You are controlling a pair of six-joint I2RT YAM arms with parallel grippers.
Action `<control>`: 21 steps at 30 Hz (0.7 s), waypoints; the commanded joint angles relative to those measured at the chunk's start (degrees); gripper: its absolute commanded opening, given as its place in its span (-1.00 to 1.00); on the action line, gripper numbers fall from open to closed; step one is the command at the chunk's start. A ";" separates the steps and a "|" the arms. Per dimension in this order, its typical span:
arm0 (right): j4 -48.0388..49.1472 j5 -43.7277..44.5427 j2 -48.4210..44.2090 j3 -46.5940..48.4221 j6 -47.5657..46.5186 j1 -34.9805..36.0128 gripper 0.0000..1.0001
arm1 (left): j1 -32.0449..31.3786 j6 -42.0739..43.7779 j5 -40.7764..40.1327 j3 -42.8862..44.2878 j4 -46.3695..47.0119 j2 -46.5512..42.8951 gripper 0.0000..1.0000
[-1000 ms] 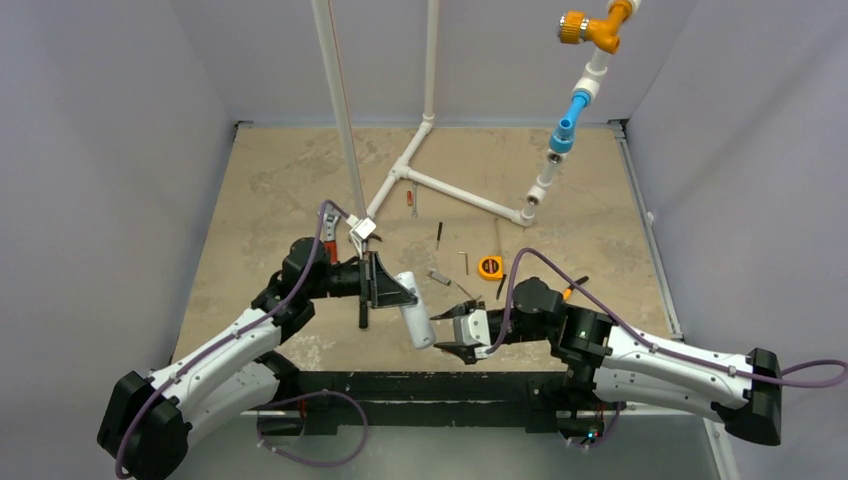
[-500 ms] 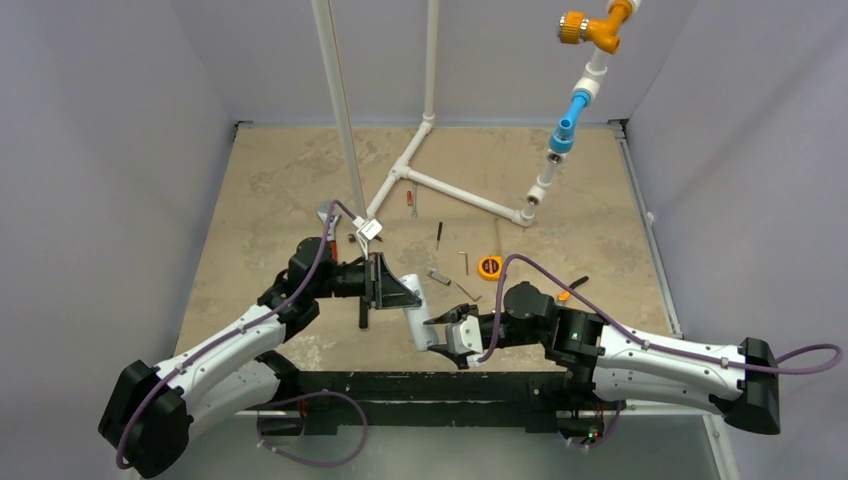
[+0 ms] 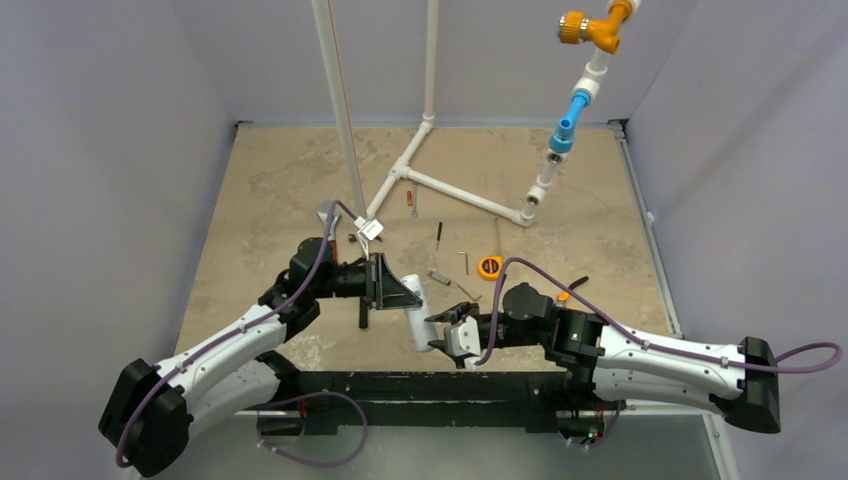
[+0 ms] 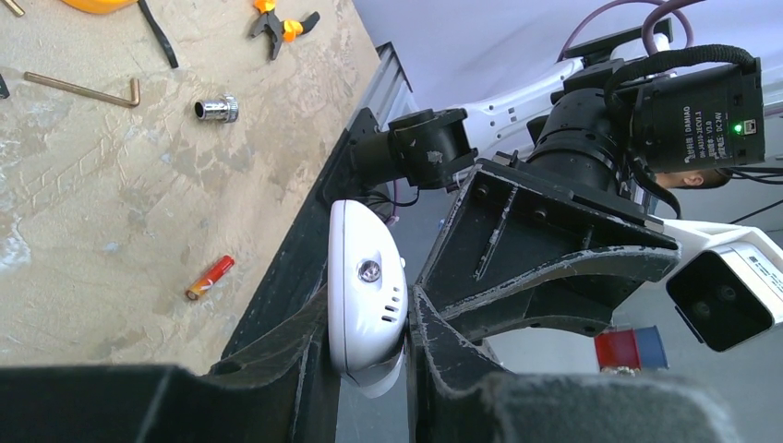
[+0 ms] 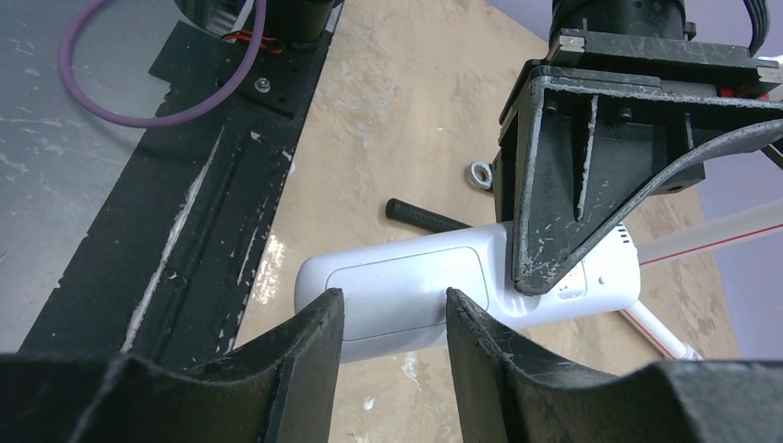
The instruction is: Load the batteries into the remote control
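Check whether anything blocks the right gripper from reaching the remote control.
Nothing visible does. The remote control, clamped in the left gripper, has its free end directly in front of the open right gripper, with no object between them.

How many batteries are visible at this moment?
1. One orange-red battery lies loose on the table close to its near edge, left of the remote control in the left wrist view. The top view does not show it clearly; others may be hidden.
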 commanded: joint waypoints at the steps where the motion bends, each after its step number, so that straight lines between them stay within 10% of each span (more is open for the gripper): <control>1: -1.24 1.26 -0.03 0.11 -1.62 0.30 -0.12 | -0.53 -0.95 0.48 1.78 3.79 0.06 -1.00; 21: -1.85 -0.82 -0.47 0.20 -1.12 0.38 -0.04 | -0.79 -1.13 0.32 2.27 4.05 1.09 -1.00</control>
